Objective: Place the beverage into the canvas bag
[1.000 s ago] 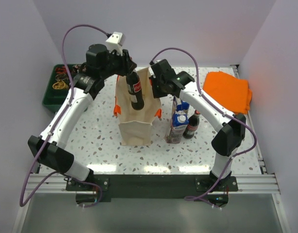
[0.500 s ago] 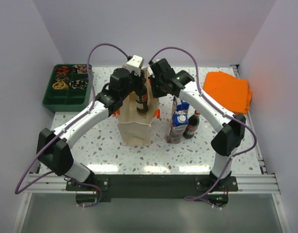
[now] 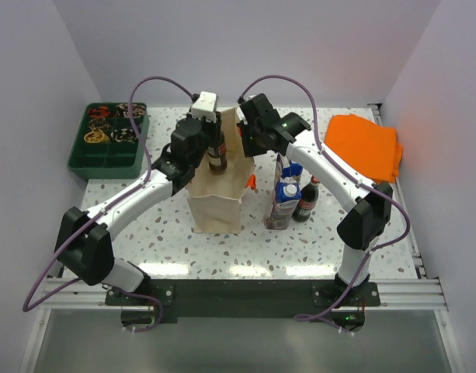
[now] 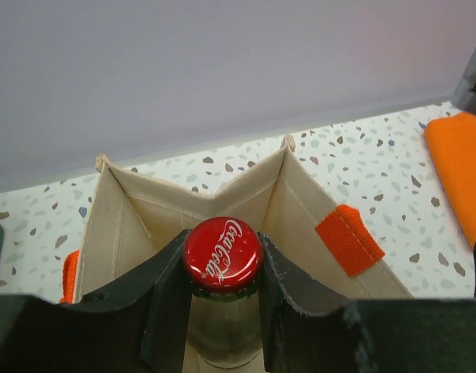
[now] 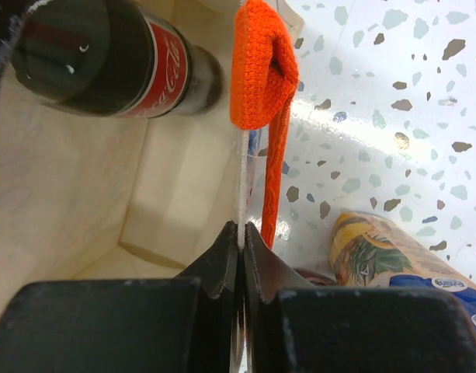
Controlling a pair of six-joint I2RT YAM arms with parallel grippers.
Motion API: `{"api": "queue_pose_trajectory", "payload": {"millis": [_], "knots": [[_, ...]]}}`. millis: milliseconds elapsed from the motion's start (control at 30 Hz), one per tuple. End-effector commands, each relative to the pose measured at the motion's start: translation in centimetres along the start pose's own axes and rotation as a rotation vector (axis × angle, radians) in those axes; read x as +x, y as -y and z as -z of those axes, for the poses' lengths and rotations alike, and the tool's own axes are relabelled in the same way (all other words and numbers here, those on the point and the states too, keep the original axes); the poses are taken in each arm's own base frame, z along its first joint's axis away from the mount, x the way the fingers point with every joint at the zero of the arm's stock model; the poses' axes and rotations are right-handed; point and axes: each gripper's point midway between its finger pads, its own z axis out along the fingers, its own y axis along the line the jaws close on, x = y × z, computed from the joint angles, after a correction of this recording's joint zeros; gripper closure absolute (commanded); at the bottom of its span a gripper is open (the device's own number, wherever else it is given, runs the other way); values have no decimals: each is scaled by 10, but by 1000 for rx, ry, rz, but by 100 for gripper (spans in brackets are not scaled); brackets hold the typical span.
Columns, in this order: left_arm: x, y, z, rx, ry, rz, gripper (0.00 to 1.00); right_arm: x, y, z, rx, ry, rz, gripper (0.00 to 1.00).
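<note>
Cola bottle (image 3: 217, 151) partly inside the canvas bag (image 3: 217, 206)
Left gripper (image 4: 222, 268) clamps its neck; right gripper (image 5: 241, 241) pinches the bag's two-o'clock edge. Lowering and letting go are left, I judge.

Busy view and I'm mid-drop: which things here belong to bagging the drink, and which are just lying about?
In the job: held cola bottle, gripped at the neck by the left tool at the mouth of the bag; right tool, pinching the bag rim.
Lying about: carton, standing cola bottle, orange cloth, green tray.
</note>
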Motion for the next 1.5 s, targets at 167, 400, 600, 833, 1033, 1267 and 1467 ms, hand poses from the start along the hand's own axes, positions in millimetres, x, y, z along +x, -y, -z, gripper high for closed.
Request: {"api": "queue_pose_trajectory", "payload": {"millis": [167, 400, 600, 833, 1033, 1267, 1467], "knots": [[-134, -9, 14, -41, 460, 152, 100, -11, -8, 5, -19, 24, 7, 100], [-118, -5, -3, -48, 432, 141, 100, -11, -8, 6, -19, 26, 13, 100], [-111, -4, -11, -56, 425, 141, 100, -10, -7, 7, -18, 23, 15, 100], [-98, -2, -20, -57, 415, 133, 100, -10, -8, 8, -24, 21, 15, 100], [-83, 0, -29, -64, 405, 121, 100, -11, -9, 9, -26, 20, 16, 100], [-69, -1, -35, -81, 385, 101, 100, -10, -7, 9, -19, 13, 21, 100], [-72, -1, -29, -82, 400, 108, 100, -11, -7, 8, -17, 13, 21, 100]]}}
